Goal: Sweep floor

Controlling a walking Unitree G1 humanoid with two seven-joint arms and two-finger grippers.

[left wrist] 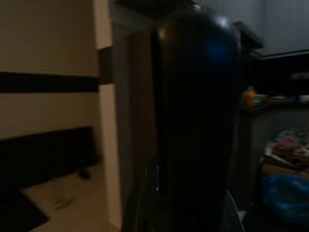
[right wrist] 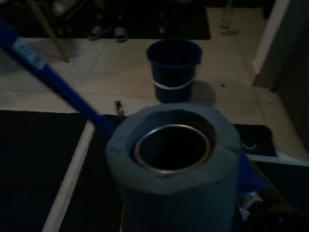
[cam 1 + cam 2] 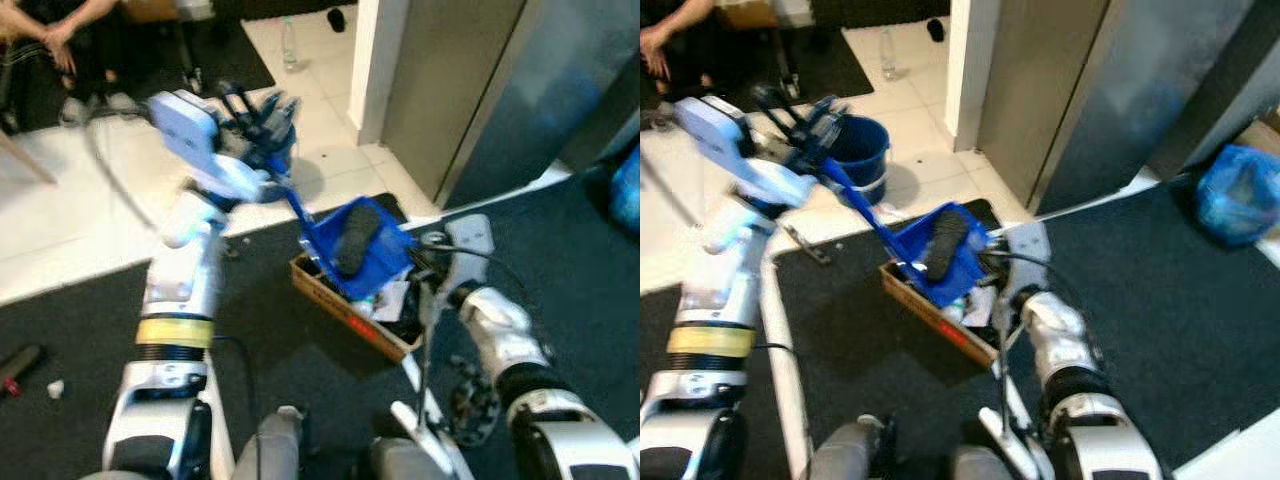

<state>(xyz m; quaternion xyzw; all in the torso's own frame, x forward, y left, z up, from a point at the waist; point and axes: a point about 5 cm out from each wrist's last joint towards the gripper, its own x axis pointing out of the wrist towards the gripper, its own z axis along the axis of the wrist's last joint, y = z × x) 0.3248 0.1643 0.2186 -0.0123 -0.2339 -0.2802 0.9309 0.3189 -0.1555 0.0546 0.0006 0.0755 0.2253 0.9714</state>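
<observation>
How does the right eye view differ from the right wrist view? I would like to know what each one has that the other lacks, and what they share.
Right eye view, not the wrist view: a blue bag on the dark carpet, the left hand at the top of the blue handle, and a person's hand at the far edge.
Right wrist view, not the eye view: a grey tube end with a metal ring, close to the camera.
Both: the handle, the bucket on the tiles, and the bottle beyond it.

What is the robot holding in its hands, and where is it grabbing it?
The left hand holds the blue dustpan by the top end of its long handle, tipping it over the cardboard box. What the right hand holds cannot be told.
</observation>
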